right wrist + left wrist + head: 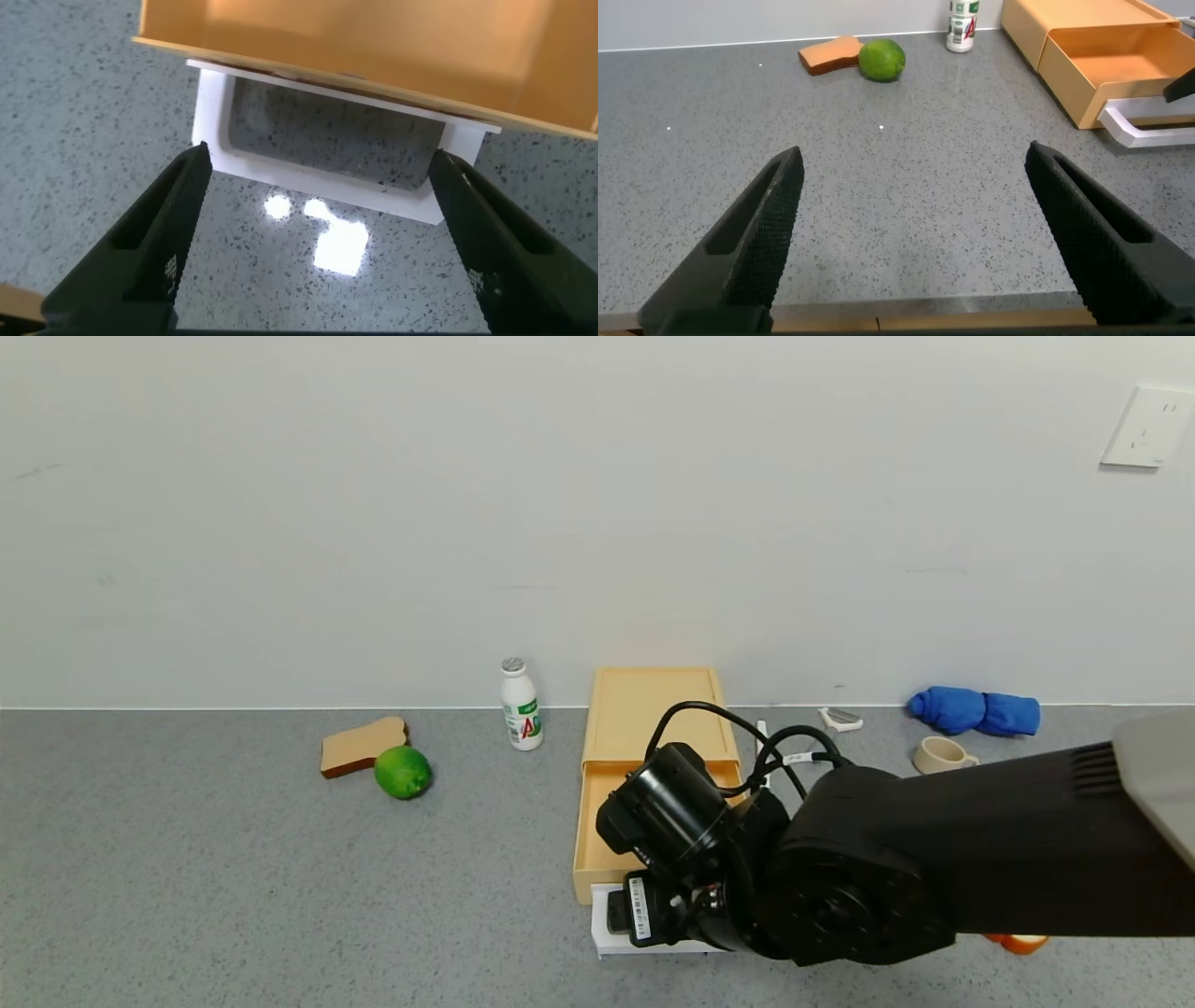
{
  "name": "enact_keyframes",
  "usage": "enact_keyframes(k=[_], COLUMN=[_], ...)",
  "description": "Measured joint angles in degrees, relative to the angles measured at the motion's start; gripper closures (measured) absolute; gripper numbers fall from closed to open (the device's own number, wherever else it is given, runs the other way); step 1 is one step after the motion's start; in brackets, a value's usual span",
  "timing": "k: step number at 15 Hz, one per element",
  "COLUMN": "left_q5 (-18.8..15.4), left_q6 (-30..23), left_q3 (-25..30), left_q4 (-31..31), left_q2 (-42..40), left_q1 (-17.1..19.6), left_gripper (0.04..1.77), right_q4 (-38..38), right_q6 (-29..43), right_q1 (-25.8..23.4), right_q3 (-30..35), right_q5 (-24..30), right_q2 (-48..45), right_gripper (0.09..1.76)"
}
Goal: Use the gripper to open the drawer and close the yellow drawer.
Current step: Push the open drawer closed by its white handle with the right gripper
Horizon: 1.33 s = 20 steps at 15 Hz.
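The yellow drawer (611, 821) stood pulled out of its case (653, 709) near the wall, its white loop handle (322, 140) toward the robot. The right gripper (322, 238) hung just before that handle, fingers (159, 233) spread wide, holding nothing. The left gripper (915, 233) hovered over the grey table (896, 187), fingers equally wide and empty.

- One drawer (609, 831), pulled out of one case (651, 714)
- One white handle (322, 149)
- One bottle (520, 704)
- One lime (402, 772)
- One bread slice (362, 745)
- One cup (941, 755)
- One blue cloth (976, 711)
- One white peeler-like tool (841, 718)
- One orange thing (1019, 943), mostly hidden under the arm
- One wall socket (1147, 426)
- Two grippers: left (910, 233), right (322, 238)
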Motion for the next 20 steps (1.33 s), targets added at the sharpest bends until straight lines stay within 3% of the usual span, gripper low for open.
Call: enact_keyframes(k=[6, 20], left_q5=[0.0, 0.0], left_q6=[0.01, 0.01], left_q3=[0.0, 0.0], left_q4=[0.0, 0.0], left_q2=[0.0, 0.0], left_q1=[0.0, -0.02], left_gripper=[0.09, 0.09], right_q4=[0.85, 0.74], right_q6=[3.5, 5.07], right_q1=[1.16, 0.83], right_q3=[-2.77, -8.33], right_q5=[-4.63, -7.85], right_q2=[4.21, 8.68], right_gripper=[0.14, 0.14])
